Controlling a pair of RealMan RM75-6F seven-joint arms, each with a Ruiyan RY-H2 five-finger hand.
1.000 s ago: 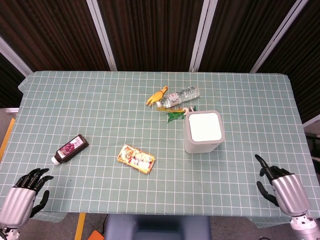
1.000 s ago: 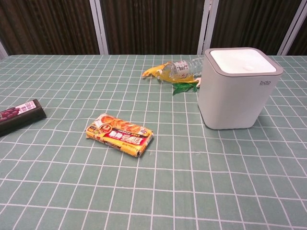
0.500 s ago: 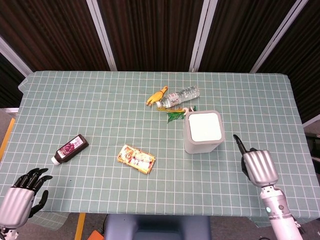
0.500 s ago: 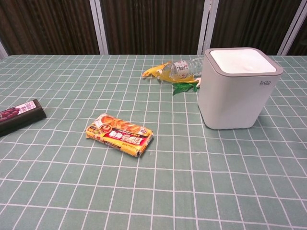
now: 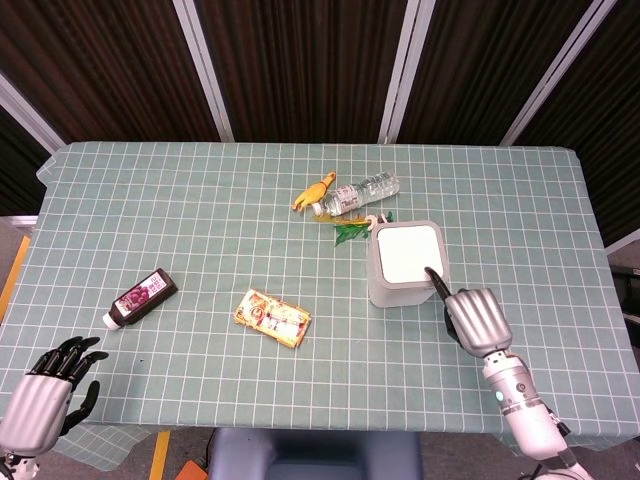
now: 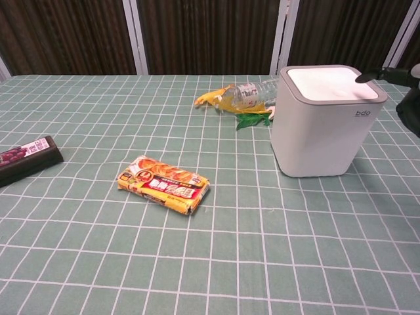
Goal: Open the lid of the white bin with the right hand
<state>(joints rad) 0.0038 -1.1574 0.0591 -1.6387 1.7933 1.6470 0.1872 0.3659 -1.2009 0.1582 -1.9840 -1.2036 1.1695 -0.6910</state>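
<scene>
Reaching right hand (image 5: pixel 478 318) over lid (image 5: pixel 407 253)

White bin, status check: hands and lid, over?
Right hand one finger extended over white bin lid, holding nothing. Lid shut. Left hand open at table edge. Nothing in the way.

My right hand (image 5: pixel 476 320) is raised at the right, back of the hand up, one finger (image 5: pixel 438 284) stretched forward and the rest curled in; it holds nothing. The forearm (image 5: pixel 525 410) runs back toward the lower right. My left hand (image 5: pixel 45 390) sits low at the near left, fingers spread, empty.
</scene>
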